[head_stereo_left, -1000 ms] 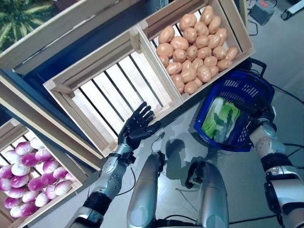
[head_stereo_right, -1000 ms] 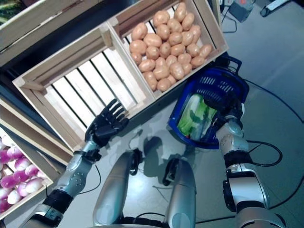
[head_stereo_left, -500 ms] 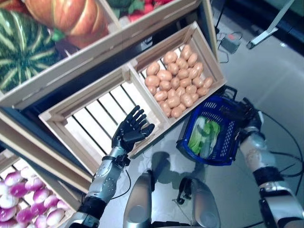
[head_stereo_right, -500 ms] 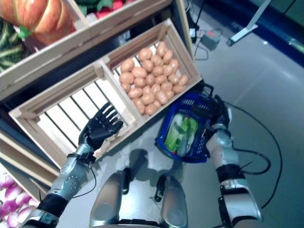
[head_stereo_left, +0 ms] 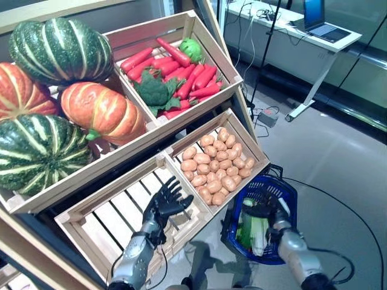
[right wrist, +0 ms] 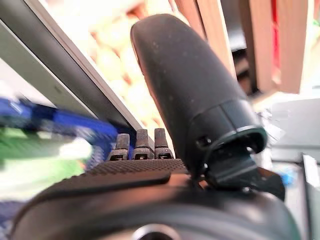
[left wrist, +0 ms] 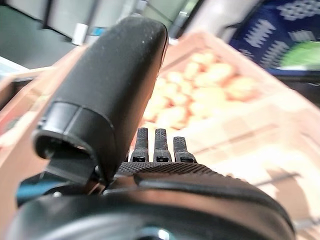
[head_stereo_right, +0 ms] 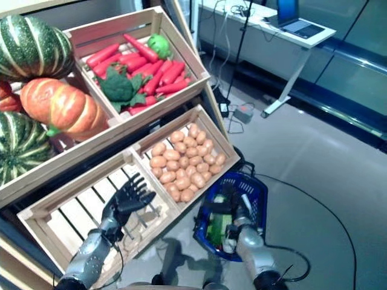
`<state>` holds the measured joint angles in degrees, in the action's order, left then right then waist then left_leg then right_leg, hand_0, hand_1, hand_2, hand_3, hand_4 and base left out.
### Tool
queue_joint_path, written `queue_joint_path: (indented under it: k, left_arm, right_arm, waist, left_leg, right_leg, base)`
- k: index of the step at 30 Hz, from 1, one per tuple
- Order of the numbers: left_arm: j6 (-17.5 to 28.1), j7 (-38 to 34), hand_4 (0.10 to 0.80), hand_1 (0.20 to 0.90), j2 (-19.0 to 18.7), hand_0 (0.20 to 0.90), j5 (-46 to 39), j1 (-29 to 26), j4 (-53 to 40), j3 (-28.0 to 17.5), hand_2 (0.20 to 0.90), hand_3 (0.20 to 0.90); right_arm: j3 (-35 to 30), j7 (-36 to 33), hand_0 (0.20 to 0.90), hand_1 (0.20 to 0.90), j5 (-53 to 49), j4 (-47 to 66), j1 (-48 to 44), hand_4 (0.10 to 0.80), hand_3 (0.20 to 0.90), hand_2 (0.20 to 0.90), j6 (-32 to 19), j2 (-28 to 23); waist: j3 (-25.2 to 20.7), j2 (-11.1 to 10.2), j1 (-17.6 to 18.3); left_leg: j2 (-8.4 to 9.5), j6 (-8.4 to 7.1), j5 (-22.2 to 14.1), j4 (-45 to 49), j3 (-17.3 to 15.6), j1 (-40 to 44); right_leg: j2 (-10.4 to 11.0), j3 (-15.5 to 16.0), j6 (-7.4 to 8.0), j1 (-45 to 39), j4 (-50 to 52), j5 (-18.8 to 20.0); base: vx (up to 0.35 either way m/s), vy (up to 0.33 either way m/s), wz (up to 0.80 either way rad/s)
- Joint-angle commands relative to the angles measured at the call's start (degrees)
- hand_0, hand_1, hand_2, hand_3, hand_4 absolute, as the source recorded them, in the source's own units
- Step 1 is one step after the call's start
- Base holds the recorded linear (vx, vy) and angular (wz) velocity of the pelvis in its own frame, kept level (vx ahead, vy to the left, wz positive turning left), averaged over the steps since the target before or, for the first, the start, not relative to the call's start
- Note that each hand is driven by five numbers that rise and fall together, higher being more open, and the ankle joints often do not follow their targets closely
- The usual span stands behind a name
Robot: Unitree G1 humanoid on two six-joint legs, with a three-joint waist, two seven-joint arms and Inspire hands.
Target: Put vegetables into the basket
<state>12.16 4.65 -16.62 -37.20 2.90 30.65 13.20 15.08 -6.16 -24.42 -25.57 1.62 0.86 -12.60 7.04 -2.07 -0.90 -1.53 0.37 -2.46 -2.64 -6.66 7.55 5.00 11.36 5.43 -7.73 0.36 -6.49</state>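
The blue plastic basket point(head_stereo_left: 287, 192) stands on the floor right of the stand's low crates and holds long green-and-white leafy vegetables point(head_stereo_left: 253, 227). My left hand point(head_stereo_left: 163, 203) is open, fingers spread, held over the slatted wooden crate point(head_stereo_left: 115, 216) and holding nothing; its straight fingers point(left wrist: 156, 146) show in the left wrist view, pointing toward the potato crate. My right hand point(head_stereo_left: 270, 207) is open, over the inside of the basket; its straight fingers point(right wrist: 136, 146) show in the right wrist view.
A tiered wooden vegetable stand point(head_stereo_left: 139, 140) fills the left and middle, with a potato crate point(head_stereo_left: 257, 148) beside the basket. A desk with a laptop point(head_stereo_left: 326, 30) stands at the back right. Cables point(head_stereo_left: 338, 199) run over the grey floor right of the basket.
The camera has tilted up and back, so the upper shelves and the desk have come into view. Both hands have moved higher but are still by the slatted crate and the basket.
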Motion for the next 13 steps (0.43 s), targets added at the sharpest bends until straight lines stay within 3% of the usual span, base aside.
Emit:
queue_joint_path:
  k: [1, 4, 7, 13]
  left_arm:
    - [5.16, 0.36, 0.8, 0.9, 2.2, 0.9, 0.58, -2.18, 0.99, -0.01, 0.9, 0.9]
    - [5.24, -0.38, 0.8, 0.9, 3.87, 0.9, 1.0, -1.88, 4.72, 0.21, 0.9, 0.9]
    - [6.04, -2.12, 0.8, 0.9, 5.17, 0.9, 3.77, -1.87, 10.03, 0.91, 0.9, 0.9]
    - [0.95, -5.98, 0.8, 0.9, 5.45, 0.9, 12.43, -4.36, 23.8, 3.53, 0.9, 0.9]
  right_arm:
    - [0.16, 2.07, 0.9, 0.9, 0.26, 0.75, -1.06, 0.8, 0.9, 0.9, -1.78, 0.63]
    - [2.02, 2.96, 0.9, 0.9, -1.79, -1.29, 0.29, 0.8, 0.9, 0.9, -0.44, 2.59]
    - [4.87, 4.53, 0.9, 0.9, -0.19, -3.8, 1.27, 0.8, 0.9, 0.9, -2.56, 3.89]
    - [10.71, 3.28, 0.9, 0.9, 8.19, -11.63, -2.75, 0.8, 0.9, 0.9, -2.43, 2.39]
  waist:
    - [-2.58, 0.45, 1.08]
    - [-2.59, 0.54, 1.31]
    - [-2.29, 0.67, 1.46]
    - [-1.88, 0.84, 0.55]
  left_leg:
    - [0.99, 1.43, 0.06, -2.36, -0.29, -0.94]
    - [1.26, 1.83, -0.1, -2.36, 0.24, -1.0]
    - [1.26, 2.04, -0.09, -2.36, -0.1, -0.8]
    - [1.73, 2.17, -0.05, -2.36, 1.04, -0.85]
  right_leg:
    - [-1.38, -1.05, -3.88, 0.71, -5.36, 7.06]
    - [-1.49, -1.38, -3.89, 0.61, -5.35, 7.07]
    - [-1.34, -1.2, -4.0, 0.49, -5.13, 6.75]
    - [-0.88, -0.37, -3.75, 0.16, -5.35, 6.41]
  base:
    - [0.021, 0.022, -0.06]
    - [0.026, 0.015, 0.0]
    - [0.024, 0.012, 0.0]
    - [0.001, 0.0, 0.01]
